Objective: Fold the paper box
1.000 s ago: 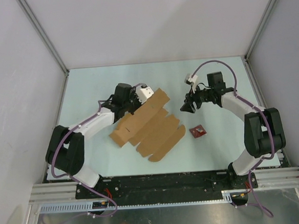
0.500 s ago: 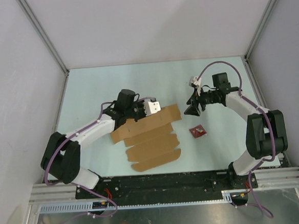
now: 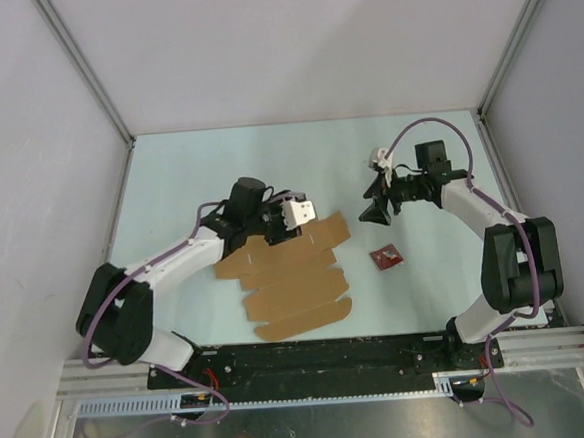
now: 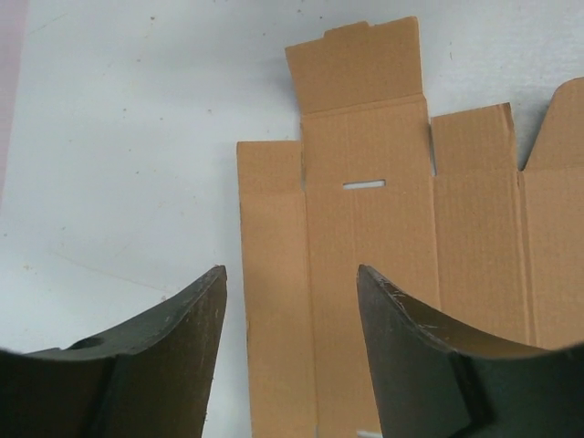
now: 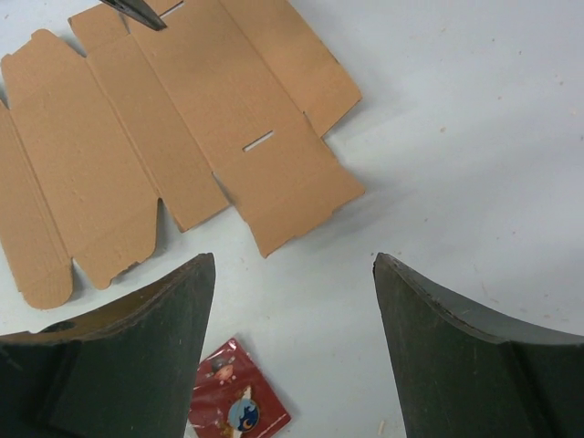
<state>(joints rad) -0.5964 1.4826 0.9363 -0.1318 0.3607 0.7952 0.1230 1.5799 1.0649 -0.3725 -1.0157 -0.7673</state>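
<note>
While it lies flat, paper box (image 3: 291,279), strips running left-right

The paper box (image 3: 288,275) lay flat on the table (image 3: 188,166), left of centre, with the packet (image 3: 385,259) to its right (not touching). The left gripper (image 3: 277,231) hung over the box's far edge, the right gripper (image 3: 373,212) behind the packet.

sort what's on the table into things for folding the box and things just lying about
For the job: paper box, flat and unfolded; left tool and right tool, both open.
Lying about: small red packet, apart from the box.
</note>
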